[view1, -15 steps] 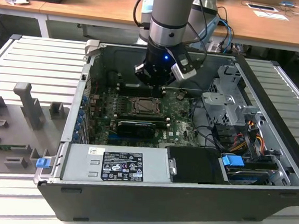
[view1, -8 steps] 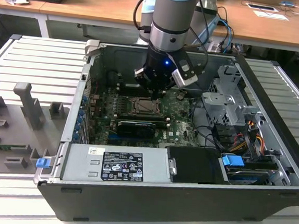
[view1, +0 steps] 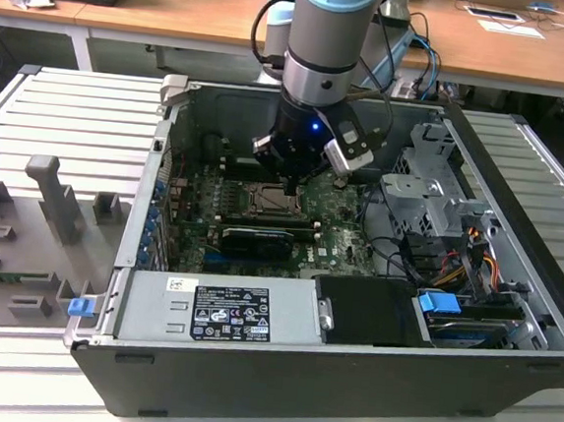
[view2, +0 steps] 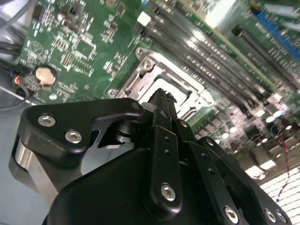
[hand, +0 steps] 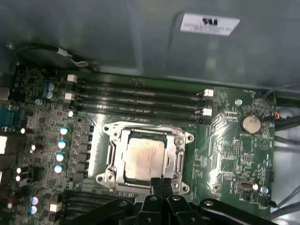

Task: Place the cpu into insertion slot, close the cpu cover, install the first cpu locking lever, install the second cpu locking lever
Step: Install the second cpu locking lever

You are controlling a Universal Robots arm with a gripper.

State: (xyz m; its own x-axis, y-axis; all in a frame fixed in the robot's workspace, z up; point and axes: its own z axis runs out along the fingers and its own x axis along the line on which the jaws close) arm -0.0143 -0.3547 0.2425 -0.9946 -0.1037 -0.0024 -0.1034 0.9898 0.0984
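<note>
The pincer [hand: 161,183] stood with its two fingertips pressed together, nothing held between them, its tip at the near edge of the insertion slot [hand: 111,151] on the green motherboard [hand: 234,154]. The cpu [hand: 145,159] lay seated flat inside the insertion slot. The cpu cover [hand: 180,143] lay closed down around the cpu, which showed through the cut-out centre. Beyond the insertion slot ran the long black memory slots [hand: 140,101]. In the exterior view the arm [view1: 321,47] reached down into the open computer case [view1: 521,192], which rested on the worktop [view1: 62,123]
</note>
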